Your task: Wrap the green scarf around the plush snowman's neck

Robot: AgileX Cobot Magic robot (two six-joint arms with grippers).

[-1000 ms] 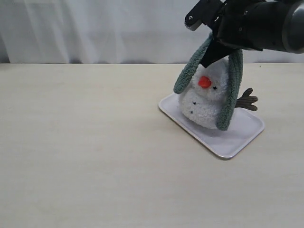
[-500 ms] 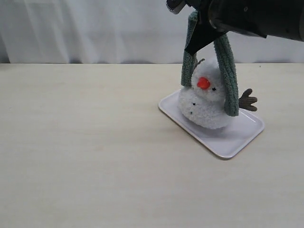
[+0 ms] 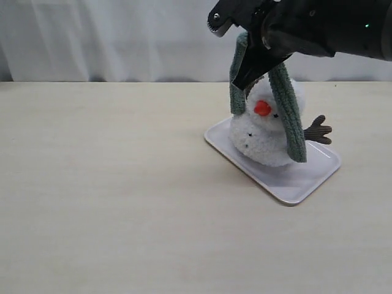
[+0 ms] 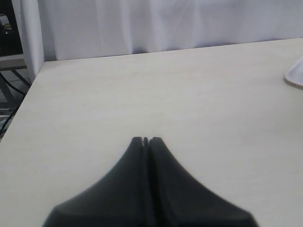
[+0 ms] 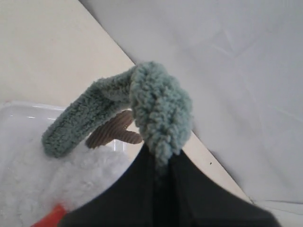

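Note:
The plush snowman (image 3: pixel 263 136) sits on a white tray (image 3: pixel 300 180), white and fluffy with an orange nose (image 3: pixel 263 108) and a brown twig arm (image 3: pixel 318 130). The green scarf (image 3: pixel 288 110) hangs over its head in an arch, one end down each side. My right gripper (image 3: pixel 252 68) is above the snowman's head, shut on the middle of the scarf (image 5: pixel 158 106). The wrist view also shows the snowman (image 5: pixel 52 184) below. My left gripper (image 4: pixel 146 140) is shut, holding nothing, over bare table, away from the snowman.
A white curtain (image 3: pixel 122 37) hangs behind the table's far edge. The tray's corner (image 4: pixel 296 73) shows at the edge of the left wrist view. The table's side edge (image 4: pixel 19 113) lies near the left gripper.
My right gripper carried the scarf up and to the left, then lowered a little. The scarf's ends swung and now hang on both sides of the snowman's head.

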